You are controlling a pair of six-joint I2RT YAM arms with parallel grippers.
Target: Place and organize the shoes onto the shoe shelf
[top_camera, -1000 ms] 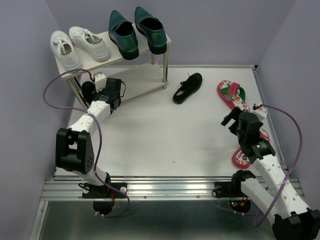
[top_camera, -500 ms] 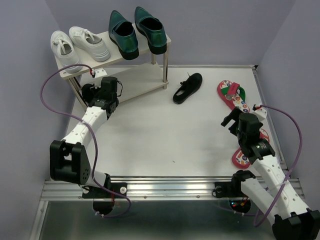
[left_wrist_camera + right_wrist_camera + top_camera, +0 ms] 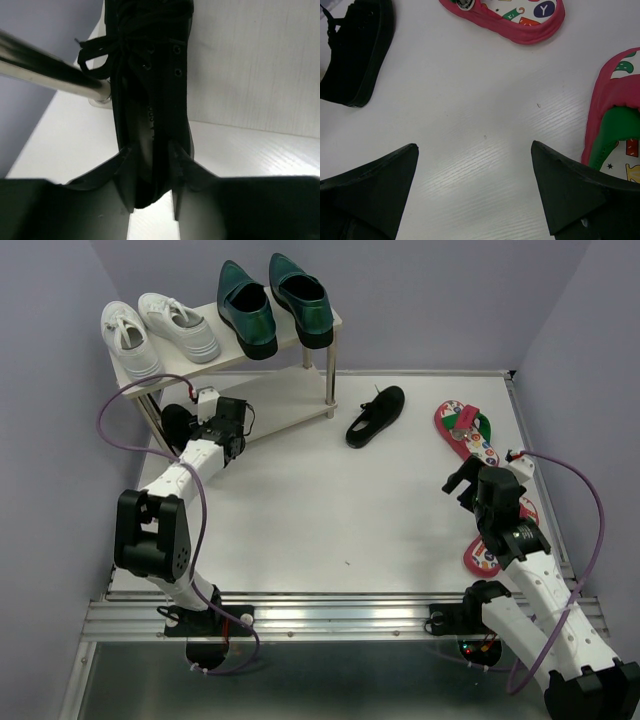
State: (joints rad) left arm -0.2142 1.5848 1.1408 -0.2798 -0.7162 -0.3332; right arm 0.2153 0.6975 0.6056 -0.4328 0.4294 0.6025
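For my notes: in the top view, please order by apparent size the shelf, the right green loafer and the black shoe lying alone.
1. shelf
2. right green loafer, though it sits higher, nearer the camera
3. lone black shoe

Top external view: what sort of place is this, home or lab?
Most likely a robot test cell, not a home: plain lilac walls box in a white table, the left arm and right arm stand on a metal rail at its near edge, and the shoe shelf is a lone prop.
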